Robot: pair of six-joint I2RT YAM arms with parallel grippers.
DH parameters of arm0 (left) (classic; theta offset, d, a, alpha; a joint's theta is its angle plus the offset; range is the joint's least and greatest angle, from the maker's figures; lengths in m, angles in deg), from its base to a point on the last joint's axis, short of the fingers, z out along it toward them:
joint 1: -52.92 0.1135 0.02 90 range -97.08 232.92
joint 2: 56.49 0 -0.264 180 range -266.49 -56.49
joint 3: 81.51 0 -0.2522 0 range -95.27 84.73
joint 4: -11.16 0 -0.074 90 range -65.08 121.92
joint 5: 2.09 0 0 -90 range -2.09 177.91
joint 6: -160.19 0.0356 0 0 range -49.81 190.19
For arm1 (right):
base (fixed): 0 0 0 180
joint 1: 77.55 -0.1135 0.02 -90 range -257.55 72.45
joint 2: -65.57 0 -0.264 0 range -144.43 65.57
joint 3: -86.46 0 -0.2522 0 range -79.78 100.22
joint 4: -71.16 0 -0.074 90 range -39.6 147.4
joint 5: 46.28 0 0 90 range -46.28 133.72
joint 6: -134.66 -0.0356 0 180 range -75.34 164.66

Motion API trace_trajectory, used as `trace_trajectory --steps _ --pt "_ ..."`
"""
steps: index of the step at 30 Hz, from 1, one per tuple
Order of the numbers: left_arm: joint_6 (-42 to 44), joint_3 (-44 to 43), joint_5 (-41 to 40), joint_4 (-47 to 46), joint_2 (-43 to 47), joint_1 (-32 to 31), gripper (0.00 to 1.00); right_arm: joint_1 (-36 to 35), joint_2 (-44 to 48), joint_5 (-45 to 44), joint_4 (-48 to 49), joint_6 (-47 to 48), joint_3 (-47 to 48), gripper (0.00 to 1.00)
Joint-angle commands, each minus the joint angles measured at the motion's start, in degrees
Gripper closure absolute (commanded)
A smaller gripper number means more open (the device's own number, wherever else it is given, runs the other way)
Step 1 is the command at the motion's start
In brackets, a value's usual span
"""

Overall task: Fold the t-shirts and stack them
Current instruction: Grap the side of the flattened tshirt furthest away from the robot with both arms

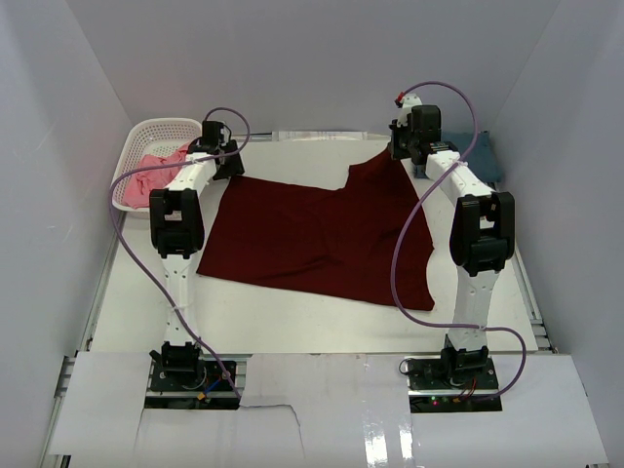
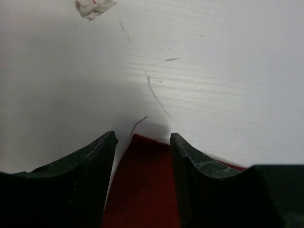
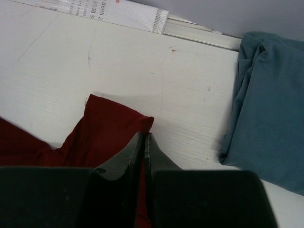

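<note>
The large dark maroon t-shirt [image 1: 312, 239] lies spread on the white table. My left gripper [image 1: 224, 164] hovers at its far left corner. In the left wrist view this gripper [image 2: 142, 137] is open, and the maroon corner [image 2: 142, 185] lies between the spread fingers. My right gripper [image 1: 402, 151] is at the shirt's far right corner. In the right wrist view it [image 3: 144, 135] is shut on the maroon cloth [image 3: 104, 133]. A slate-blue t-shirt [image 1: 485, 156] [image 3: 268, 109] lies folded at the back right. The pink t-shirt [image 1: 156, 174] sits in the basket.
A white lattice basket [image 1: 146, 132] stands at the back left corner. A printed strip [image 3: 95, 9] runs along the table's far edge. White walls close in on three sides, and purple cables loop from both arms.
</note>
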Motion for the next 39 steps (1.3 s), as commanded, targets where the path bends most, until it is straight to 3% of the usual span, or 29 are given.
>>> trace_trajectory --steps 1,3,8,16,17,20,32,39 --pt "-0.1 3.6 -1.9 4.1 4.4 0.2 0.39 0.4 1.0 0.8 2.2 -0.6 -0.3 0.92" --pt "0.0 5.4 -2.0 4.0 5.2 0.2 0.4 0.4 0.9 1.3 2.1 -0.9 -0.6 0.92" --pt "0.3 5.8 -1.5 3.0 5.8 0.2 0.59 0.4 0.8 2.2 2.0 -1.2 -0.9 0.92" --pt "0.1 1.8 -0.4 3.1 3.4 0.2 0.71 0.4 1.8 2.1 1.8 -0.5 -0.4 0.92" --pt "0.1 1.2 -0.4 3.1 3.2 0.3 0.75 0.4 1.7 2.0 1.9 -0.4 -0.3 0.92" --pt "-0.5 -0.2 -0.3 2.7 3.3 0.3 1.0 0.4 1.7 1.9 1.6 -0.4 0.7 0.92" --pt "-1.0 1.2 -0.8 1.5 12.5 0.5 1.0 0.4 9.2 1.4 4.0 -1.2 -3.3 0.92" --pt "-2.5 6.5 -2.2 1.0 15.1 1.4 1.0 1.5 16.5 -1.9 5.8 -1.4 -13.2 0.92"
